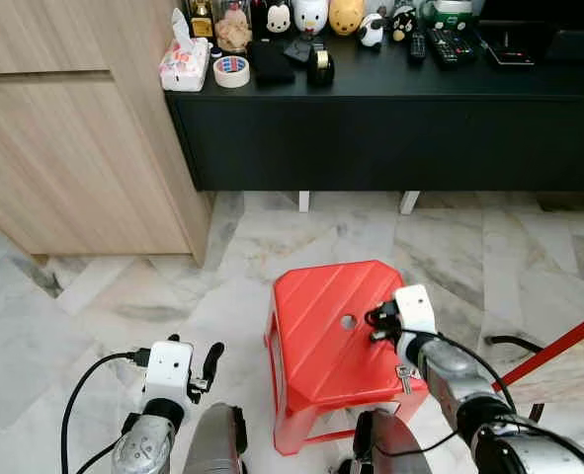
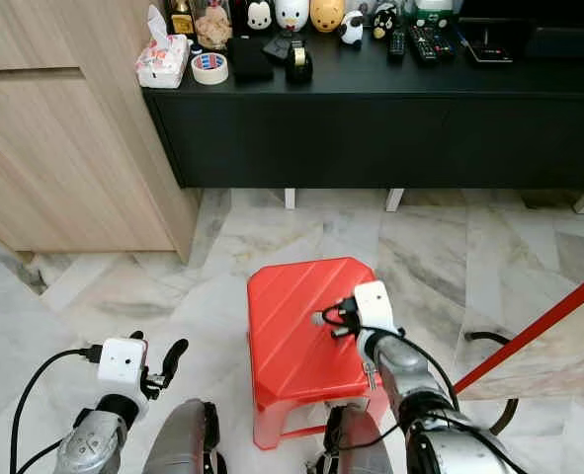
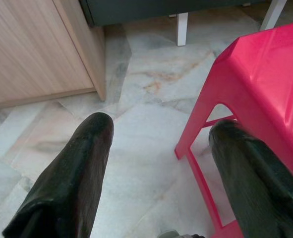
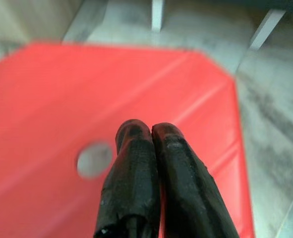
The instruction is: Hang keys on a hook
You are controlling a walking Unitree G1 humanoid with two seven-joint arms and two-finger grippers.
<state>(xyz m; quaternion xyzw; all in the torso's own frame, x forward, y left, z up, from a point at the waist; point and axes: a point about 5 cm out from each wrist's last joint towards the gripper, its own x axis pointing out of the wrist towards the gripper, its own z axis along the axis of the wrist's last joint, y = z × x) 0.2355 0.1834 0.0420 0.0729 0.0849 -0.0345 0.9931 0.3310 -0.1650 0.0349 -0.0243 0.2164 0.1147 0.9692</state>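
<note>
A red plastic stool (image 1: 321, 326) with a round hole in its seat stands on the marble floor in front of me. My right gripper (image 1: 375, 323) hovers over the seat by the hole; its fingers (image 4: 136, 168) are pressed shut, with nothing showing between them. A small metal piece like a key (image 1: 403, 375) shows beside the right wrist near the stool's front right edge; I cannot tell whether it lies on the seat or hangs. My left gripper (image 3: 161, 173) is open, high over the floor at the stool's left side.
A black sideboard (image 1: 390, 128) at the back carries a tissue box (image 1: 184, 61), tape rolls, figurines and remotes. A wooden cabinet (image 1: 64, 128) stands at the left. A red bar (image 1: 553, 346) slants in at the lower right, with a black cable (image 1: 514, 343) on the floor.
</note>
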